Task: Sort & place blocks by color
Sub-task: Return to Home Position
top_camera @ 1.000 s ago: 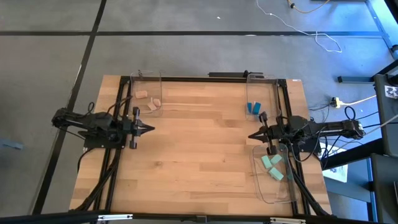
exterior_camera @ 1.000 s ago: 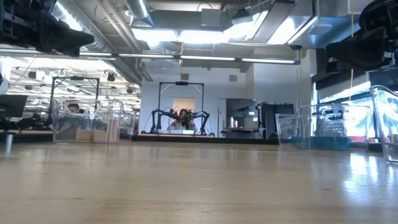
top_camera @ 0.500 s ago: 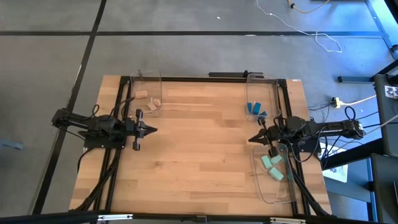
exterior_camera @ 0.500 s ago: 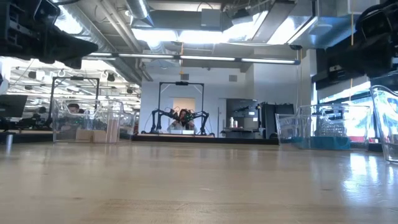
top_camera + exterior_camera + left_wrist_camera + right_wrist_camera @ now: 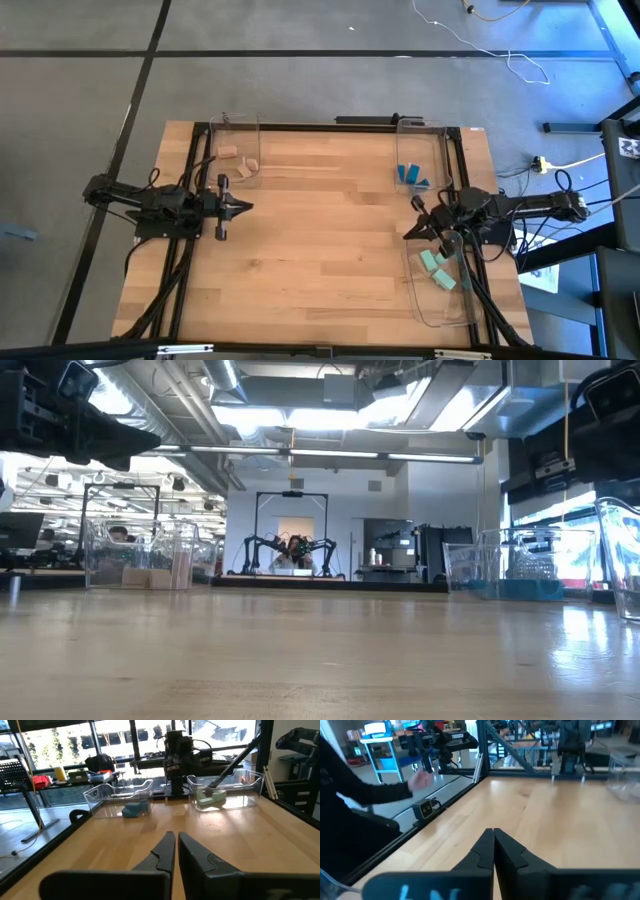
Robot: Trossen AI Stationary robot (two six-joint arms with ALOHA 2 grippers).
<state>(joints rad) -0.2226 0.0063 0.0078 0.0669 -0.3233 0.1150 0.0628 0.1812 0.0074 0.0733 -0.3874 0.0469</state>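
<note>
The blocks lie sorted in clear trays. Three tan blocks (image 5: 240, 160) sit in the far-left tray, blue blocks (image 5: 410, 175) in the far-right tray, and mint green blocks (image 5: 437, 268) in the near-right tray. In the left wrist view the blue block (image 5: 135, 810) and the mint blocks (image 5: 210, 797) show across the table. My left gripper (image 5: 248, 207) hovers shut over the table's left half, pointing right. My right gripper (image 5: 408, 233) is shut, beside the near-right tray, pointing left and slightly toward the near edge. Neither gripper holds anything.
Three clear trays stand on the wooden table: far left (image 5: 236, 125), far right (image 5: 420, 128) and near right (image 5: 415, 290). Bare wood (image 5: 325, 230) lies between the grippers. A person's hand and dark sleeve (image 5: 420, 780) show beyond the table's edge in the right wrist view.
My left gripper has crept a little toward the table's right. My right gripper has swung its tip toward the near edge and drawn back slightly toward the right edge. Both have stayed shut, and no block has moved.
</note>
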